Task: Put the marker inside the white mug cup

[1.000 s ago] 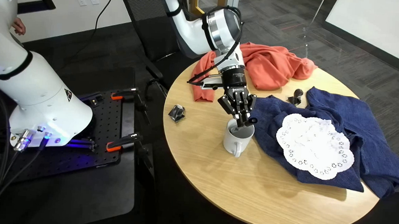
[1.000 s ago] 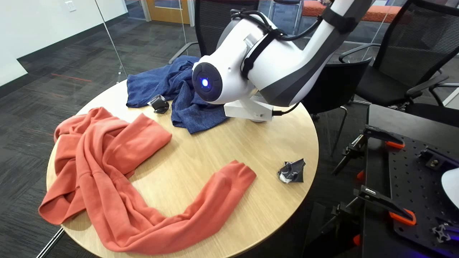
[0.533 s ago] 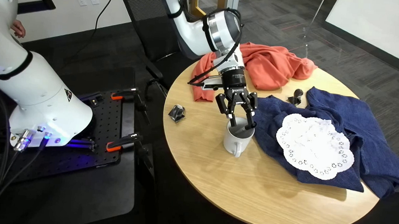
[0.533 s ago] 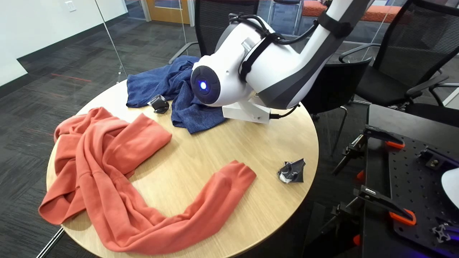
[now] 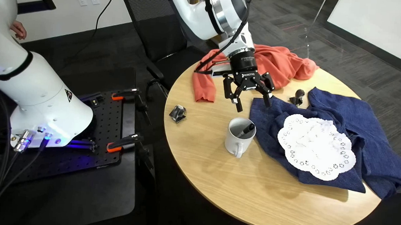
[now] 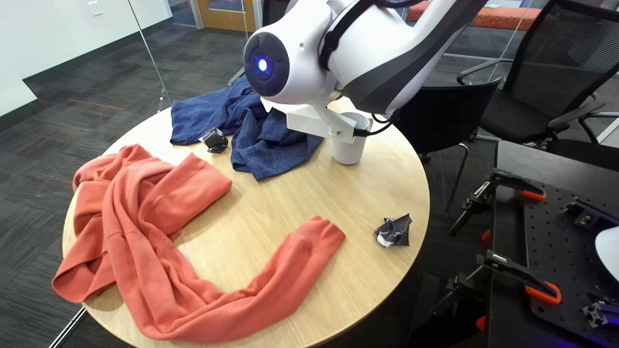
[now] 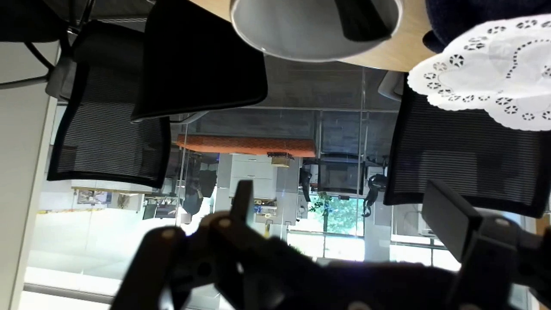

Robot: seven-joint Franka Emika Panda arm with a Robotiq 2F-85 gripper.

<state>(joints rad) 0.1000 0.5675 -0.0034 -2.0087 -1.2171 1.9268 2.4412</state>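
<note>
The white mug cup (image 5: 231, 144) stands upright on the round wooden table, handle facing the front in that exterior view. Inside it leans the marker (image 5: 247, 130), its black end resting at the rim. My gripper (image 5: 253, 105) hangs above and behind the mug, jaws wide apart with nothing between them. In an exterior view the mug (image 6: 348, 152) is partly covered by the wrist camera, and the marker is hidden there. The wrist view is upside down: the mug's opening (image 7: 288, 28) fills the top edge with the marker (image 7: 361, 19) in it, clear of both fingers (image 7: 450, 219).
Right of the mug lies a navy cloth (image 5: 384, 142) bearing a white lace doily (image 5: 317, 146). A coral garment (image 6: 145, 232) spreads over the table's other side. Crumpled black lumps rest near the edge (image 5: 177, 113) and beside the navy cloth (image 6: 214, 140).
My gripper has opened and let go of the marker, which now leans inside the mug. The arm has then risen and drawn back from the mug.
</note>
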